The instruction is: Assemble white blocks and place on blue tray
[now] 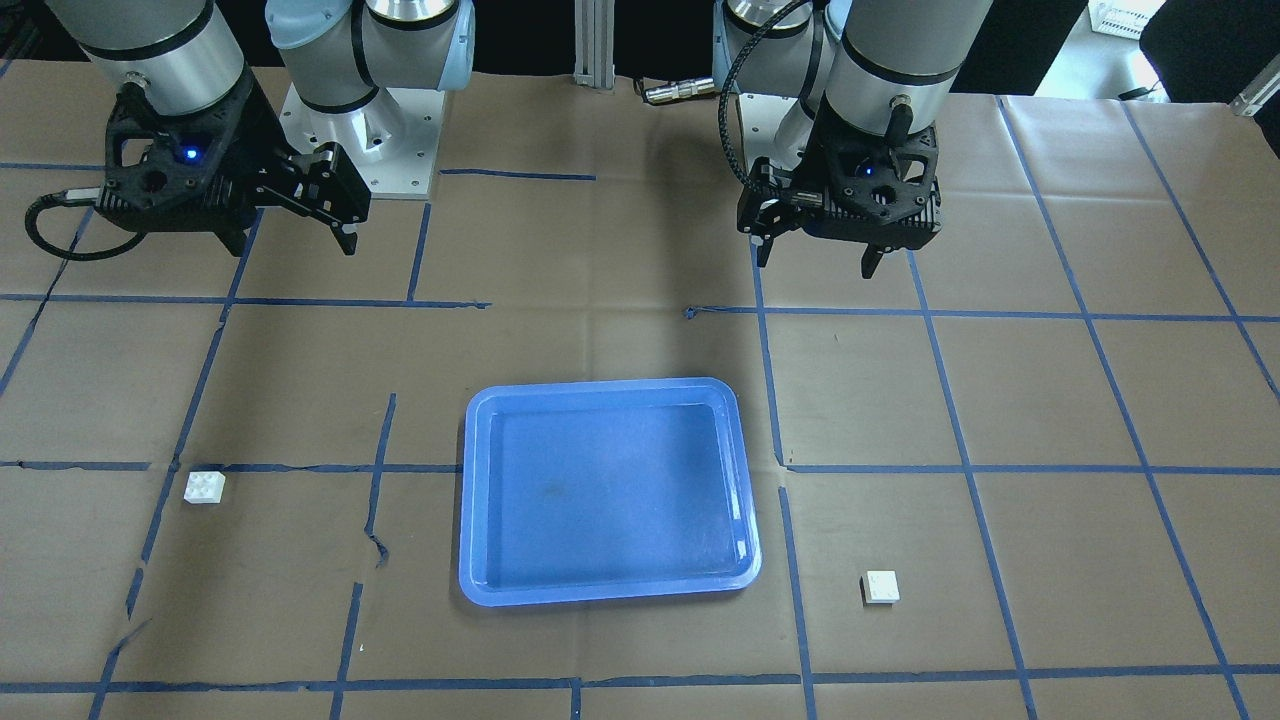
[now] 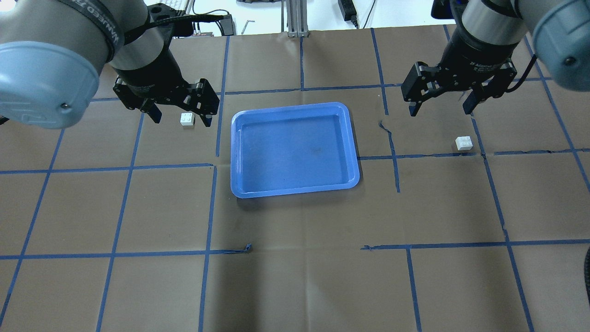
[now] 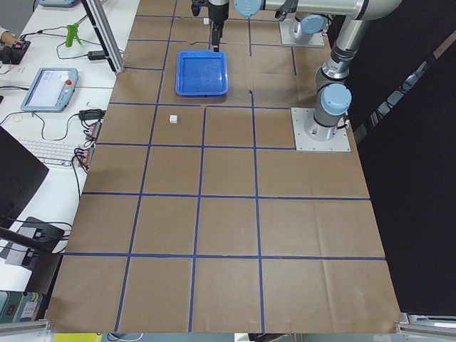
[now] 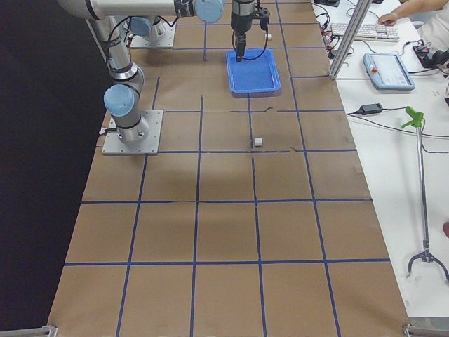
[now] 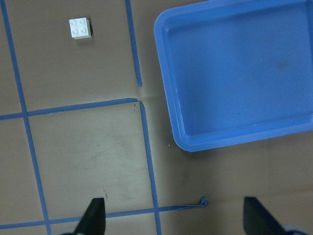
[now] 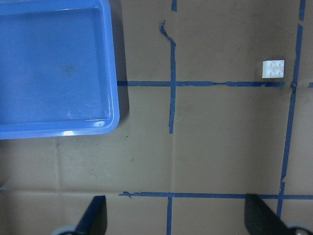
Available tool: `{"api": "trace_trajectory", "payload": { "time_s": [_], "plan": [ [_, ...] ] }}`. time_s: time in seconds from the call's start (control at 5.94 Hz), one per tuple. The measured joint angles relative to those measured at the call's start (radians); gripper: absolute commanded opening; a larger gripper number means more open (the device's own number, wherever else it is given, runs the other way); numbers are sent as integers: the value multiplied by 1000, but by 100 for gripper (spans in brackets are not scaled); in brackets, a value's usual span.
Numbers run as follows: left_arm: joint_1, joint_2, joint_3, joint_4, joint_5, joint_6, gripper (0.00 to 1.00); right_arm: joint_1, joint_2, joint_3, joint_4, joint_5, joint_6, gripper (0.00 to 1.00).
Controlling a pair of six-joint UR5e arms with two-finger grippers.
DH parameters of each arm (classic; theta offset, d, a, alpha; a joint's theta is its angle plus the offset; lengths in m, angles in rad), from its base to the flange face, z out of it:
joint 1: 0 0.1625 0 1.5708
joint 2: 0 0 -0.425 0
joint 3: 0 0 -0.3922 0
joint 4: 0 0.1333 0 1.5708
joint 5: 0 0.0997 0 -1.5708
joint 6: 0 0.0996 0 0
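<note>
The blue tray (image 2: 295, 150) lies empty mid-table and shows in the front view (image 1: 605, 490). One white block (image 2: 187, 119) sits left of it, the other white block (image 2: 464, 143) right of it, each studs up on the paper. My left gripper (image 2: 180, 115) is open and empty, held high above the table; in its wrist view the block (image 5: 80, 28) lies far ahead of the fingertips (image 5: 95, 215), beside the tray (image 5: 234, 73). My right gripper (image 2: 440, 109) is open and empty, also high; its wrist view shows its block (image 6: 273, 69) and the tray (image 6: 113, 98).
Brown paper with a blue tape grid covers the table; the paper has small tears (image 2: 385, 127). The arm bases (image 1: 365, 140) stand at the robot's side. A side bench with a keyboard (image 3: 53, 149) and a teach pendant (image 3: 48, 87) runs along the far edge.
</note>
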Motion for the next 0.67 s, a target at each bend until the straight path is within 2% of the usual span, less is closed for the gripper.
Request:
{"api": "trace_trajectory", "payload": {
  "time_s": [0.67],
  "plan": [
    [1,1,3,2,0,0,99,-1,11,-9,3,-1,-1,100]
  ]
}}
